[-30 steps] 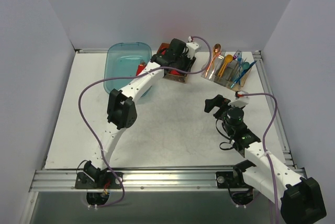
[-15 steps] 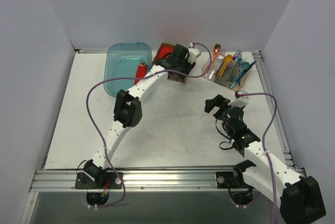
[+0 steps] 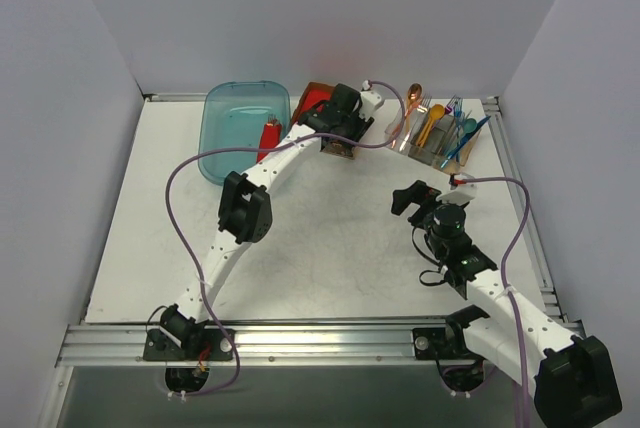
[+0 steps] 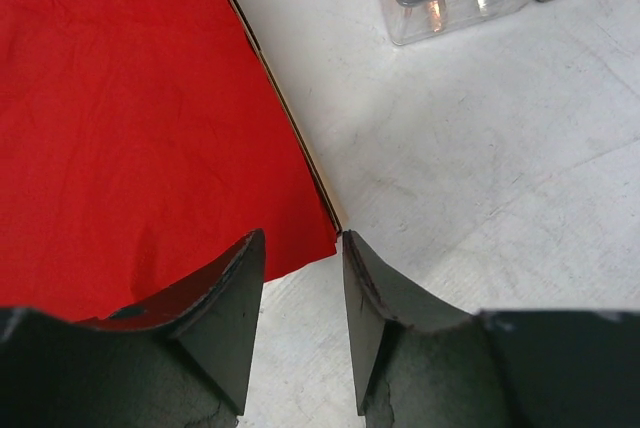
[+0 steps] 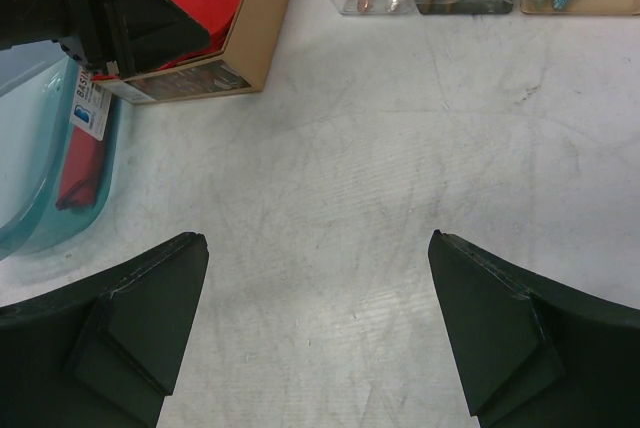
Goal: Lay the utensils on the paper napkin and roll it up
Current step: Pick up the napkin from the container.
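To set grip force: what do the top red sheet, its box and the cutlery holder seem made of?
Top red sheet: thin matte paper, faintly creased. Box: brown cardboard, dull tan wall, printed label. Cutlery holder: clear glossy plastic, probably acrylic; contents show through, edges glint.

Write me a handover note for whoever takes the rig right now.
Left gripper: part open at the corner of the top paper napkin in the cardboard box; no grip visible.
Right gripper: wide open, empty, over the table.
Utensils: in the clear holder, back right.
Done: one rolled napkin in the teal bin.
Left: pull napkin out, lay flat, add utensils, roll.
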{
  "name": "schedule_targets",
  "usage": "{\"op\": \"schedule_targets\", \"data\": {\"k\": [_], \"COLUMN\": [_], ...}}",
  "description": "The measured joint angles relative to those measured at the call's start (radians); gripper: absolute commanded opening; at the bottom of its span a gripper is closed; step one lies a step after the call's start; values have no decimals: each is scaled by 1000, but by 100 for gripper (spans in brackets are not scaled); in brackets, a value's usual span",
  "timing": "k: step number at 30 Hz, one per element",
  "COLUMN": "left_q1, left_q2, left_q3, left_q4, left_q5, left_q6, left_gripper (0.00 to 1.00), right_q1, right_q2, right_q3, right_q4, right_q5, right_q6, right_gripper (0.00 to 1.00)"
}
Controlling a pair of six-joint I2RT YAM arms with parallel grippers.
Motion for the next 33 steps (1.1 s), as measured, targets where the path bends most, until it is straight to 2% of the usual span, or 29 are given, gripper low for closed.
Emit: {"op": "schedule_targets", "data": {"k": [3,13,17,18,19,21,33], "left_q1": [0,0,2,2,3,5,8], "left_q2": [6,28,30,34,35,39,40], "left_q3": [10,27,33,38,39,40,40], "left_q4": [0,-2,-3,-3,-3,-3,-4], "left_q5": [-2,-4,-3,-2,1,6,23], "left_q6": [7,10,10,10,7,10,6], "left_gripper": [42,42,25,15,10,4,2], "right_q1": [-4,-11,-11,-11,-11,-11,-18], "right_q2": [6,10,10,10,10,10,10], "right_q3": [0,0,0,0,0,0,0], "right_q4": [0,2,5,5,5,5,5], "right_q5": [0,0,0,-1,-1,0,-7], "right_q6": [0,0,0,0,0,0,0], "right_gripper": [99,99,99,99,99,99,100]}}
